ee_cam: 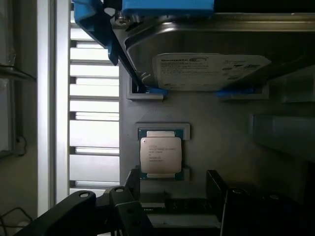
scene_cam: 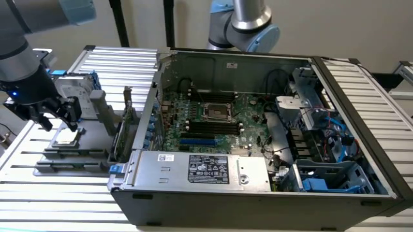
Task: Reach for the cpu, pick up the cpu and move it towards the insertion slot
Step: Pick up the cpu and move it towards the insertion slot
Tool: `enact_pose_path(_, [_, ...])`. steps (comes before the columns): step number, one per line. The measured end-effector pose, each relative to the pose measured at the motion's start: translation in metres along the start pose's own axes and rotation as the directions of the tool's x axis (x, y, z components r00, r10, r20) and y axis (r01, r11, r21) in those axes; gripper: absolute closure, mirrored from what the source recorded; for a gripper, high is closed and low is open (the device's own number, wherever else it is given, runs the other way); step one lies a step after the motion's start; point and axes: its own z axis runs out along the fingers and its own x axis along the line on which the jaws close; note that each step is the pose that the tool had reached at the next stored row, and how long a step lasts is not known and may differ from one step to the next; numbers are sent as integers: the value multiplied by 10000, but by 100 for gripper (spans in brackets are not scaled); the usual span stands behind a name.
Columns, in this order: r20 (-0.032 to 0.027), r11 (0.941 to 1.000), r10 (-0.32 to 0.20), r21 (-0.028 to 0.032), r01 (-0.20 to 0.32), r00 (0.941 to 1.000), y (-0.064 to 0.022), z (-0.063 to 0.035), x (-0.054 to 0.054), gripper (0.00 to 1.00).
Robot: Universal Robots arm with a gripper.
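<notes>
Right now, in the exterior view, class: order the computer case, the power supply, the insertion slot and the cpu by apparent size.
1. computer case
2. power supply
3. insertion slot and cpu look alike; camera distance differs, so unranked.

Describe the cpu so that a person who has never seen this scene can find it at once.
Start from the open computer case; on the exterior view's left of it sits a grey tray. The cpu lies flat on it, below the gripper. It is a small silvery square, far smaller than the rectangular hard drive with blue brackets nearby.
</notes>
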Motion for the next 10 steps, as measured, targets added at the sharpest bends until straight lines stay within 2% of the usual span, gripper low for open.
enact_pose_path(10, [-1, 10000, -19, 0, 19, 10000, 8, 181, 0, 35])
